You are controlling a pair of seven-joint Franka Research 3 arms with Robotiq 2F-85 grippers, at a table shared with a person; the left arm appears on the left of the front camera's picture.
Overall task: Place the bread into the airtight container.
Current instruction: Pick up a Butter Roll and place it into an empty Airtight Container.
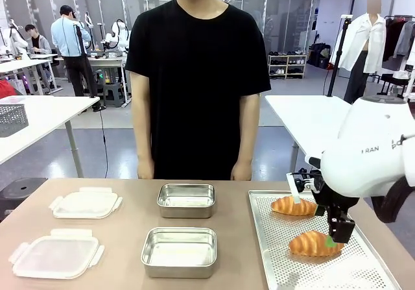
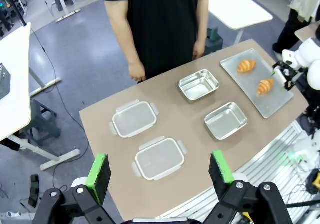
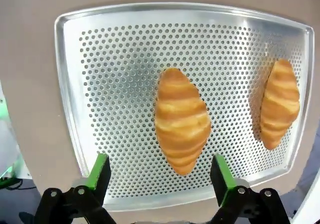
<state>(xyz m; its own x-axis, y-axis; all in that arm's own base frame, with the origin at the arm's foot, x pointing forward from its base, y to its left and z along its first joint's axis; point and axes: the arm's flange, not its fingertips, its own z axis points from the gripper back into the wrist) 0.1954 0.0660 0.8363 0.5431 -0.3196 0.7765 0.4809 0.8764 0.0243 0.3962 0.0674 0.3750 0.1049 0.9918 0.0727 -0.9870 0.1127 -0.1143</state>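
The right hand [image 1: 335, 237] points down, fingers spread, over the nearer golden croissant [image 1: 311, 243] on the perforated metal tray [image 1: 272, 257] at the right edge of the bench [image 1: 123, 251]; the left hand [image 2: 160, 170] is likewise spread.

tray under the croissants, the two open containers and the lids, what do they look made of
Tray: probably aluminium sheet, dull silver, punched with rows of holes, raised rim.
Near container and far container: likely stainless steel, soft brushed shine on walls and rim.
Near lid and far lid: seemingly translucent whitish plastic, with moulded clip tabs at the edges.
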